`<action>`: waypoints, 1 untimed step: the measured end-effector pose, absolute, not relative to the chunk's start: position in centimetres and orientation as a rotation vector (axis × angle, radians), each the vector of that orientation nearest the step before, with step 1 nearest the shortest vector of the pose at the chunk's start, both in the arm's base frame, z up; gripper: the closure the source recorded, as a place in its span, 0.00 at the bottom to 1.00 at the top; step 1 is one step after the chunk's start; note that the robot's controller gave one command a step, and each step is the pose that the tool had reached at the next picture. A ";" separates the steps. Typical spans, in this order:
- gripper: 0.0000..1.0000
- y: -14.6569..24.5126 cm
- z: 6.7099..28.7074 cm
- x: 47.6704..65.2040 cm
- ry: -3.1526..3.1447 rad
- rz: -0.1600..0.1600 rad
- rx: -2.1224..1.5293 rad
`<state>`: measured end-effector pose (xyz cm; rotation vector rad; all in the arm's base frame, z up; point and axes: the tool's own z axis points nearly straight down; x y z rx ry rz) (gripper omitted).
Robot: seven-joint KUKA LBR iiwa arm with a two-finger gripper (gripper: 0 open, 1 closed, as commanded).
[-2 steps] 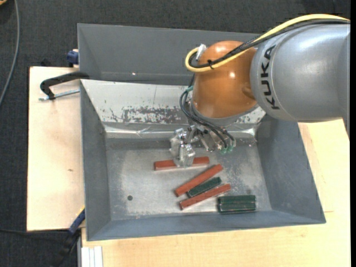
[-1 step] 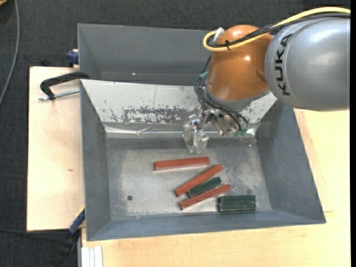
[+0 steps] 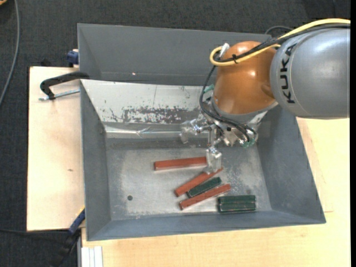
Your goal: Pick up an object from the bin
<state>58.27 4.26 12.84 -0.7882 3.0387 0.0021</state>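
Camera view: bin holds red sticks, seemingly green blocks.

Four small things lie close together on the floor of the bin, near its front wall and toward its front right corner. A reddish-brown stick lies slanted, with its right end pointing toward the back wall. A dark green stick lies against it with the same slant. A second reddish-brown stick lies just in front of those two. A dark green block lies flat, nearest the front right corner. A little dark spot sits well apart, toward the front left corner.
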 end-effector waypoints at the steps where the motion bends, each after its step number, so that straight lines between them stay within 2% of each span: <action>1: 0.00 4.3 12.8 58.3 3.039 0.002 -0.789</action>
